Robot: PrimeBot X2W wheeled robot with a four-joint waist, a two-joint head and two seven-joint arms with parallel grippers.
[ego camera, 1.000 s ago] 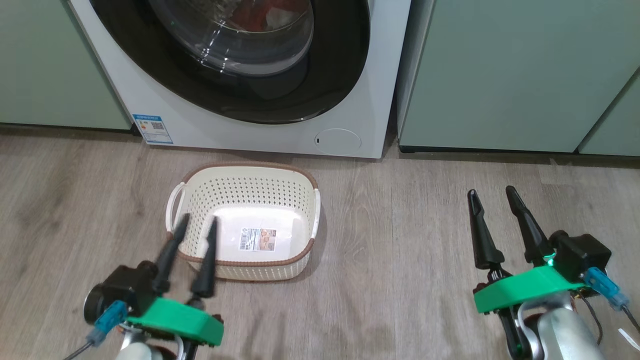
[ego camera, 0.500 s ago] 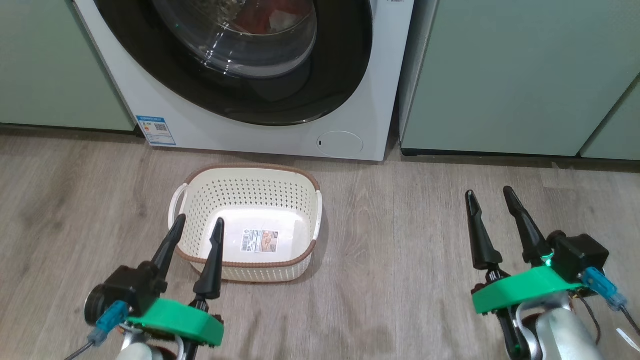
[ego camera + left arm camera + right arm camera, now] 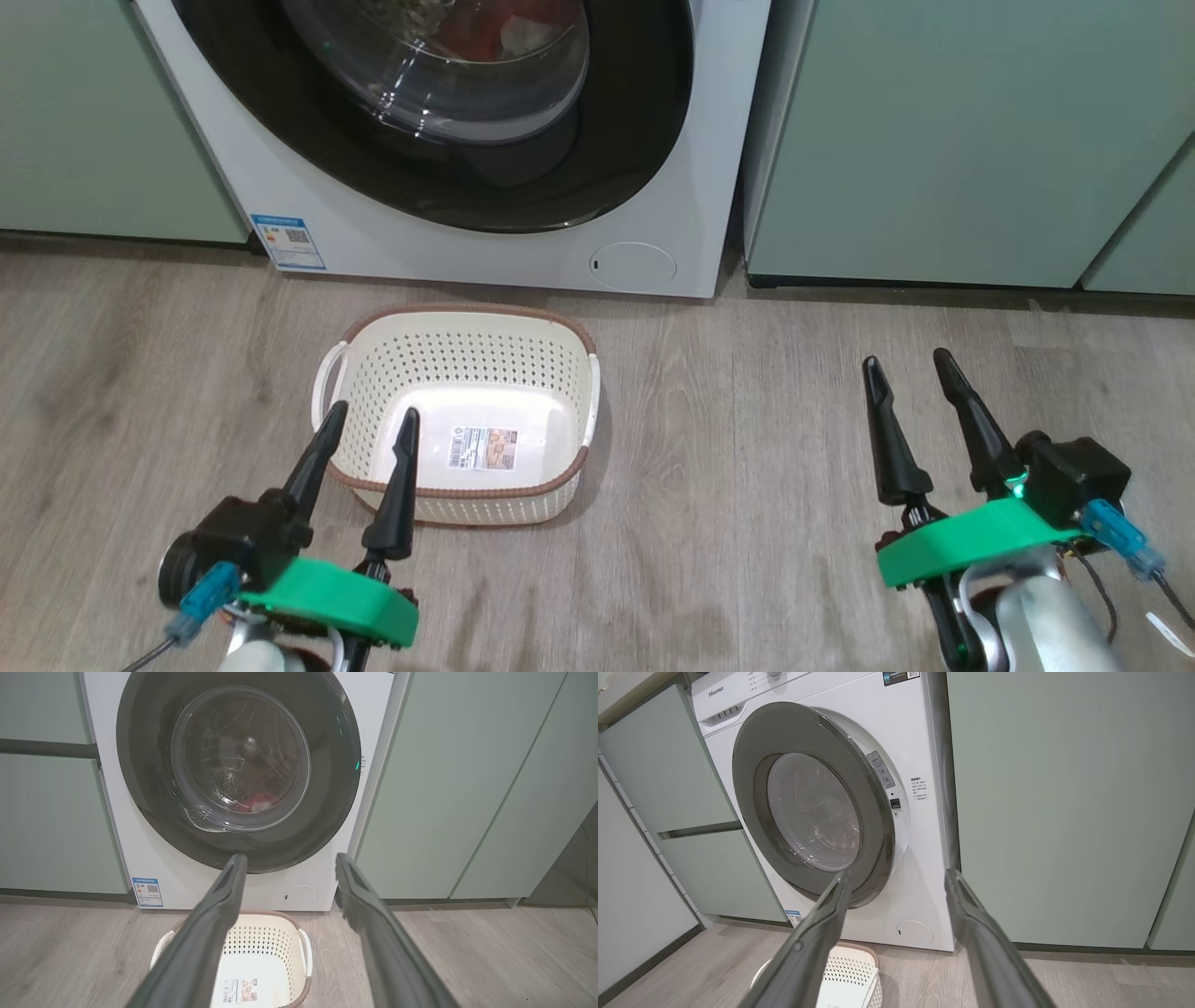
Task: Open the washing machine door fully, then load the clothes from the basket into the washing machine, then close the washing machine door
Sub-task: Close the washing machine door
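The door (image 3: 616, 159) had a glossy black rim and clear, shining glass. The washer (image 3: 691, 205) front was smooth and white. The basket (image 3: 467, 353) was matt cream plastic with holes and carried a paper label (image 3: 484, 448). The floor (image 3: 766, 439) showed grey wood grain. The cabinets (image 3: 934, 140) were matt green.

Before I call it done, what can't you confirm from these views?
1. Latch of the washing machine door: right wrist view, the oblique angle hides the catch.
2. Amount of clothes: left wrist view, dim behind reflective glass; the head view's top edge crops them.
3. Print on the label in the basket: head view, too small.
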